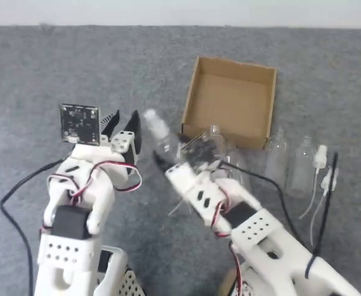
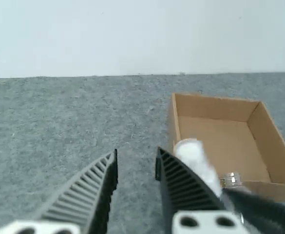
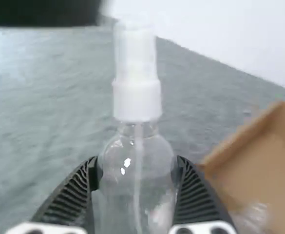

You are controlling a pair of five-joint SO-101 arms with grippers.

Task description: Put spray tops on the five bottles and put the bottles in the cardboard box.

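My right gripper (image 3: 135, 183) is shut on a clear bottle (image 3: 135, 170) that carries a white spray top (image 3: 135, 83). In the high view this bottle (image 1: 160, 137) tilts up and to the left from the right gripper (image 1: 168, 155), just left of the cardboard box (image 1: 192, 92). My left gripper (image 1: 124, 126) stands open and holds nothing, a short way left of the bottle. The left wrist view shows the left gripper (image 2: 135, 168) over grey carpet, with the white spray top (image 2: 195, 157) beside one finger and the box (image 2: 261, 117) behind.
Two uncapped clear bottles (image 1: 276, 153) (image 1: 303, 163) stand right of the box, with loose spray tops (image 1: 321, 161) and their tubes beside them. More clear bottles (image 1: 215, 132) sit behind the right arm at the box's front wall. A black cable (image 1: 13, 191) runs at the left.
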